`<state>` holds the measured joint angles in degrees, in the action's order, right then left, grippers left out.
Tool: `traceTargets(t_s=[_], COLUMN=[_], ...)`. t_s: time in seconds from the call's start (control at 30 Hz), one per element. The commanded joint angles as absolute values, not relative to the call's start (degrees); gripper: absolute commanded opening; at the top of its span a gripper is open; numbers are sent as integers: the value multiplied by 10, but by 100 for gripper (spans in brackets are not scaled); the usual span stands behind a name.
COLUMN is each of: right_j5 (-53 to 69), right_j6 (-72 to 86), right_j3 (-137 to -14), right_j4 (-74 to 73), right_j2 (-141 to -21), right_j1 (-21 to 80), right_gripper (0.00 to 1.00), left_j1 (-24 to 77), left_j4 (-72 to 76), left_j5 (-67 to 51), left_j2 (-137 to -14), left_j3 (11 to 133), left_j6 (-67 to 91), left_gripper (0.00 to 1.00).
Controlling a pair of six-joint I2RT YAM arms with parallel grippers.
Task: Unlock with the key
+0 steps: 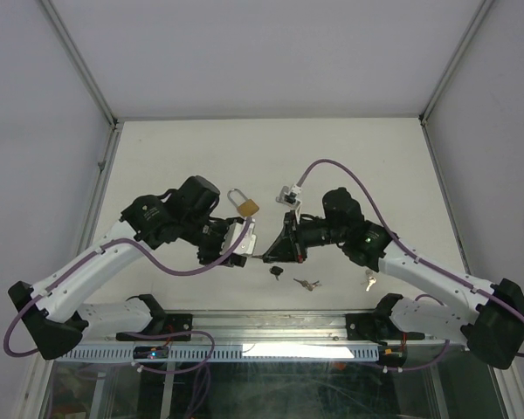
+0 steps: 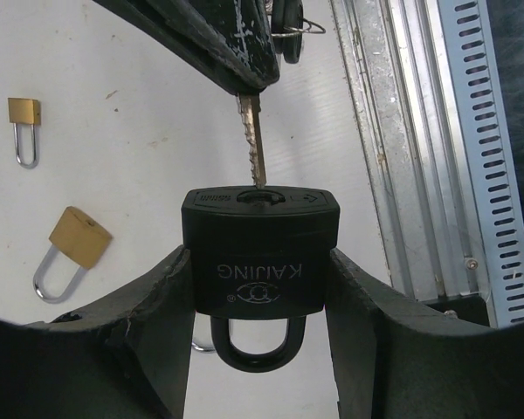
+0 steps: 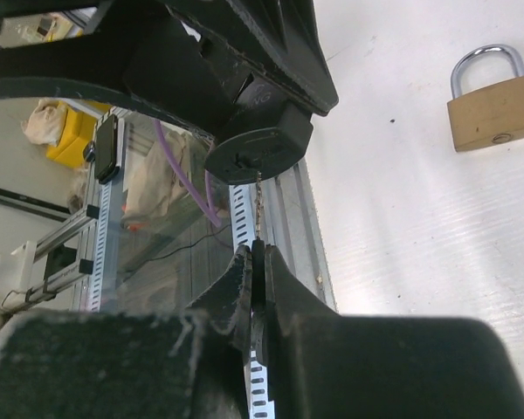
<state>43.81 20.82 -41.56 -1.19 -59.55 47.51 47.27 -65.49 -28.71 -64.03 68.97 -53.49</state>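
As my left pincer [image 2: 260, 266] clamps the black rectangular padlock [image 2: 260, 229], right pincer [image 3: 258, 262] pinches the slim silver metal key [image 2: 254, 140], tip at keyway just ahead. I'd keep it straight, push w/o tilting.

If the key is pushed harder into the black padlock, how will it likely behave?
The key looks thin and metal: probably stiff along its length, but it may bend if pushed off-axis. Only its tip meets the padlock, so it could slip sideways.
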Motion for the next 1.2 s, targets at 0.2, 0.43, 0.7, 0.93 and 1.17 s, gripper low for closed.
traceTargets(t_s=[0.2,0.43,0.7,0.93,1.17], right_j5=[516,530,542,535,501], right_j6=[172,165,135,144,113], right_j3=[-433,-436,-451,-456,-467], right_j4=[31,23,-13,7,-30], right_j2=[-589,-592,-598,-611,-611], right_j1=[478,480,482,487,487], right_gripper=[0,0,0,0,0], left_j1=[476,476,477,476,476], left_j4=[-659,-658,-659,-660,-661], left_j5=[-387,-389,-387,-384,-387], left_j2=[-666,-675,-671,-670,-669], left_j3=[737,742,738,740,740], left_j6=[-487,-491,-498,-502,-504], left_gripper=[0,0,0,0,0])
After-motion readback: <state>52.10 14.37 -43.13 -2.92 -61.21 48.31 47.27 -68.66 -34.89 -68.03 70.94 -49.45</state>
